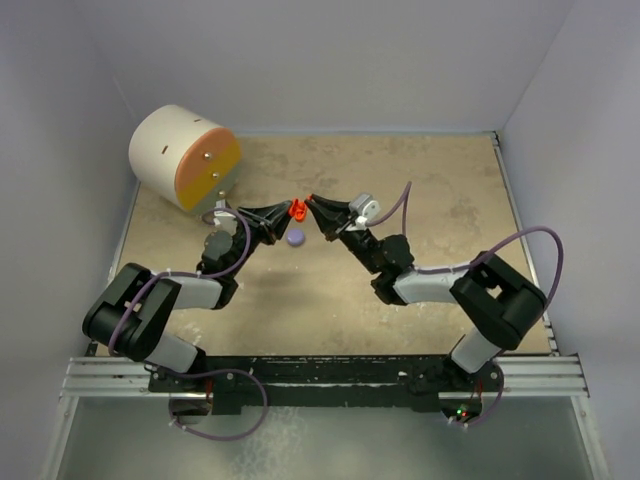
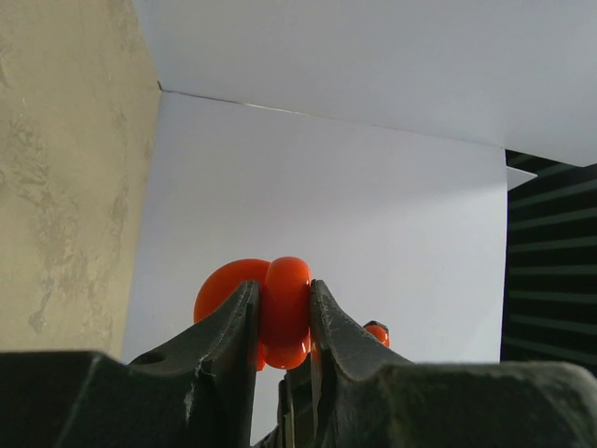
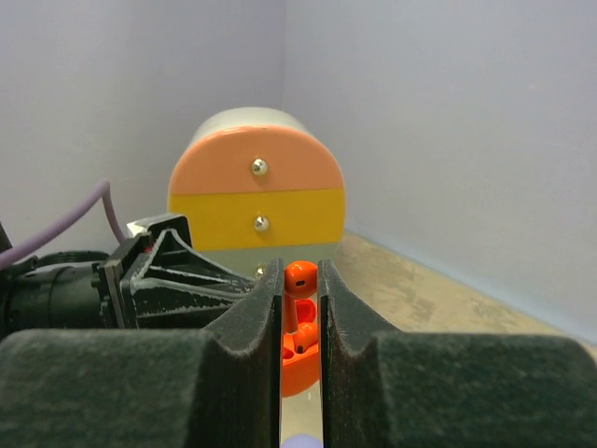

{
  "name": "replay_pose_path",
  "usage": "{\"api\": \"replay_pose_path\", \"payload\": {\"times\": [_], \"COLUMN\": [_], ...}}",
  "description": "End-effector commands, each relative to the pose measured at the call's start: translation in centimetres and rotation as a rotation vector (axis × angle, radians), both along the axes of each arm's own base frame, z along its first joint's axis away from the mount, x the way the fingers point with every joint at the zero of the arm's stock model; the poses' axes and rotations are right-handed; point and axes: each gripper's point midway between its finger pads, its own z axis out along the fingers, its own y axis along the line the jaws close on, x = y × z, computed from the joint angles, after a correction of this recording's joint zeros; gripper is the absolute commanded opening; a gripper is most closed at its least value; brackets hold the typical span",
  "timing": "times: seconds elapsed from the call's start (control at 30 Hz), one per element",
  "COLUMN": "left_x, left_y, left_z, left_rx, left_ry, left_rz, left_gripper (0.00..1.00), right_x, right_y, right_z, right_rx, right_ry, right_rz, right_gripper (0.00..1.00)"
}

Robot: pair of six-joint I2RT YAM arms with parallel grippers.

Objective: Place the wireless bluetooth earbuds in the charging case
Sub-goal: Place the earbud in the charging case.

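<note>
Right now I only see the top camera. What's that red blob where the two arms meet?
Observer: Partly a red earbud; the right wrist view shows it pinched in the right end effector.
Operator: What's the rest?
Observer: A round red case, clamped in the left end effector, as the left wrist view shows.
Operator: Is it open?
Observer: Looks so: the right wrist view shows hollows inside it, just under the earbud.

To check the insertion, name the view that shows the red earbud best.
Right wrist: the red earbud is pinched in the right gripper, above the red case. Left wrist shows only a red speck past the left gripper. From the top it merges with the case into one red blob.
</note>
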Motion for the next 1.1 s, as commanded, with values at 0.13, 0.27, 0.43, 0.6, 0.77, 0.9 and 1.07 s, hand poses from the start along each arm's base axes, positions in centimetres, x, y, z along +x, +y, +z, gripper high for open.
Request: {"api": "replay_pose_path", "payload": {"times": [0.13, 0.27, 0.43, 0.6, 0.77, 0.9, 1.07], "left_x": [0.2, 0.2, 0.2, 0.1, 0.1, 0.0, -0.2], "left_y": [-0.4, -0.3, -0.3, -0.3, -0.3, -0.3, -0.2], "left_z": [3.6, 3.5, 3.5, 3.6, 3.0, 3.1, 3.2], "left_rx": [-0.062, -0.067, -0.081, -0.086, -0.085, -0.103, -0.114], "left_ry": [-0.088, -0.085, -0.085, -0.086, -0.076, -0.079, -0.082], "left_rz": [-0.013, -0.014, -0.017, -0.02, -0.018, -0.024, -0.029], "left_gripper": [0.0, 0.0, 0.0, 0.0, 0.0, 0.0, 0.0], "right_x": [-0.8, -0.6, -0.5, -0.6, -0.8, -0.8, -0.6], "right_y": [-0.2, 0.2, 0.5, 0.6, 0.6, 0.6, 0.8], "right_z": [3.0, 2.5, 2.4, 2.8, 3.3, 3.5, 3.5], "right_rx": [0.069, 0.066, 0.07, 0.078, 0.085, 0.086, 0.087], "right_ry": [-0.145, -0.151, -0.161, -0.175, -0.189, -0.2, -0.204], "right_rz": [0.003, 0.01, 0.015, 0.024, 0.03, 0.026, 0.025], "right_gripper": [0.0, 0.0, 0.0, 0.0, 0.0, 0.0, 0.0]}}
